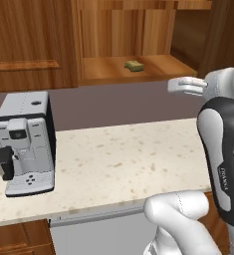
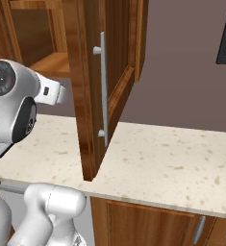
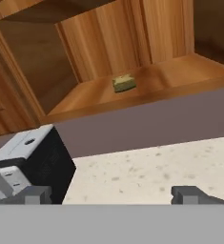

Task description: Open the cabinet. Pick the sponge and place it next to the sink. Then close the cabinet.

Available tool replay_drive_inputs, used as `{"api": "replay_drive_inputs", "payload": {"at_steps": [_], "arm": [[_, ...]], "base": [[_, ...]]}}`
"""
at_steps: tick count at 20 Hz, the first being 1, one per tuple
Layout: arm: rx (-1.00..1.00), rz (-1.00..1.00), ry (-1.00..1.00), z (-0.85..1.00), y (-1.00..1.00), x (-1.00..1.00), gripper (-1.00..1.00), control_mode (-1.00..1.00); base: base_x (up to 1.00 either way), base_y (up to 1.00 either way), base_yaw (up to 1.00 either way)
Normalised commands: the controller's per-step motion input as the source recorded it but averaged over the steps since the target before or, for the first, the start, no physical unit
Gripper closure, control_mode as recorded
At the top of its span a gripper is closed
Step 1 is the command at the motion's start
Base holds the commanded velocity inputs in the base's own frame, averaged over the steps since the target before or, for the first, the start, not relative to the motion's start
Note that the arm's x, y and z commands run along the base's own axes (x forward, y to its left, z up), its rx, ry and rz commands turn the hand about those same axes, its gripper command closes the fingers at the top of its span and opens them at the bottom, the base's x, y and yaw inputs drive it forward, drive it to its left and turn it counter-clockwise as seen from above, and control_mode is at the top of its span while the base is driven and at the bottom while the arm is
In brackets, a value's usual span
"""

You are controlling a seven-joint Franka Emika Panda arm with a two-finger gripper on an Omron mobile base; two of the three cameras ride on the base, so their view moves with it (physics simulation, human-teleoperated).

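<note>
With the cabinet open, the sponge lies on its shelf at twelve o'clock from the wide-open, empty gripper; probably light, soft: pinch across short sides.

Kitchen: counter, coffee machine, cabinet

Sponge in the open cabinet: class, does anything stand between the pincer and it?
Nothing visible does. The small yellowish-green sponge lies alone on the reddish-brown wooden cabinet's shelf, door swung open; the open pincer faces it over the speckled counter.
</note>
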Motion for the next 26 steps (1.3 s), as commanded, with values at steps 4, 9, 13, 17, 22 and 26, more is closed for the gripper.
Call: {"api": "replay_drive_inputs", "payload": {"at_steps": [4,9,13,17,22,26], "arm": [[-0.03,-0.05,0.01,0.62,0.27,0.18,-1.00,-1.00],[-0.12,0.00,0.15,0.44,0.02,0.03,-1.00,-1.00],[-0.01,0.00,0.08,0.01,-0.01,0.21,-1.00,-1.00],[0.00,0.00,0.00,-0.11,0.00,0.48,-1.00,-1.00],[0.00,0.00,0.00,-0.12,0.00,0.52,-1.00,-1.00],[-0.02,0.00,0.00,0.00,0.00,0.36,-1.00,-1.00]], "base": [[0.00,0.00,0.00],[0.00,0.00,0.00],[0.00,0.00,0.00],[0.00,0.00,0.00],[0.00,0.00,0.00],[0.00,0.00,0.00]]}}
